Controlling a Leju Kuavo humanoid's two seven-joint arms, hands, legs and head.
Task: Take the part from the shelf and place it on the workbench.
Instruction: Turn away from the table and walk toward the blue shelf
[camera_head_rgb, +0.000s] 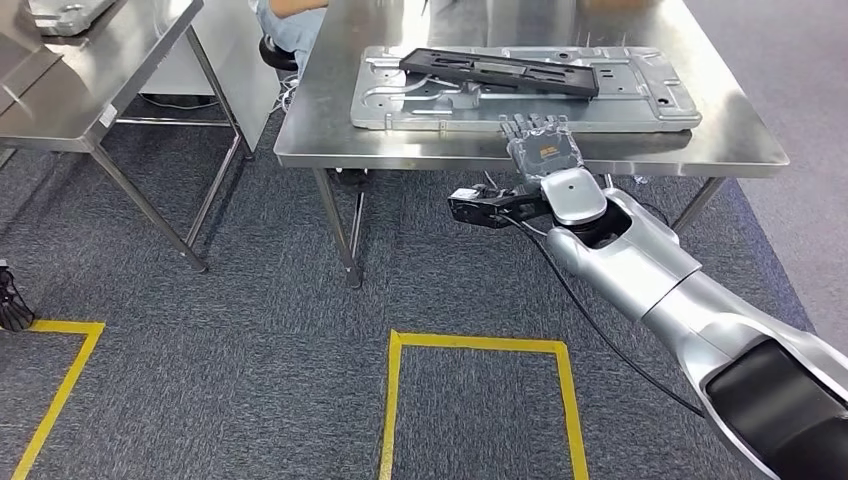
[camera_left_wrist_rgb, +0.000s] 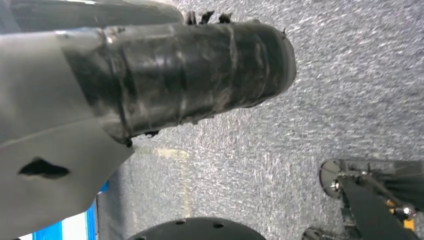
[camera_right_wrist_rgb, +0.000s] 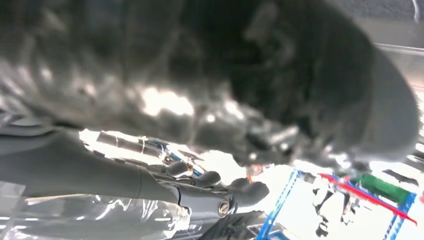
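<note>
Head view: right hand (camera_head_rgb: 541, 148) fingers at workbench (camera_head_rgb: 330, 130) near edge, seemingly apart, holding nothing | black part (camera_head_rgb: 500, 72) lies on grey tray (camera_head_rgb: 660, 100); placing looks done | next: draw arm back

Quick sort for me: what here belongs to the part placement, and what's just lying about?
Job:
black part, lying on the silver plate
workbench
right hand, at the plate's near edge

Lying about:
second steel table
yellow floor markings
</note>
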